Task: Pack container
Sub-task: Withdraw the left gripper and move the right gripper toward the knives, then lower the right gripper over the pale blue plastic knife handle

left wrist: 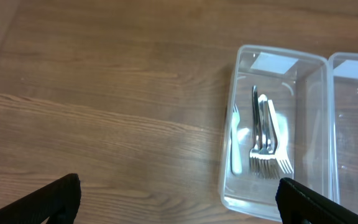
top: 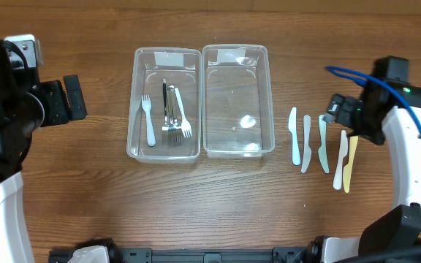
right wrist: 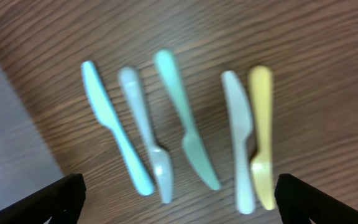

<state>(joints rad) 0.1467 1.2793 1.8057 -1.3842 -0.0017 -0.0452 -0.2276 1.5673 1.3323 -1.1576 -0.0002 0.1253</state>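
We see two clear boxes side by side on the wooden table [top: 86, 183]. The left box [top: 131, 109] holds forks [top: 170, 115], some white, some shiny. Five plastic knives [top: 306, 142] lie in a row on the table, beside the right box [top: 271, 102]. The left gripper [left wrist: 179, 183] is spread wide. The right gripper [right wrist: 180, 180] is spread wide over the knives.

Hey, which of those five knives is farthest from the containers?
The yellow knife: the only yellow one, at the outer end of the row, right against a white knife.
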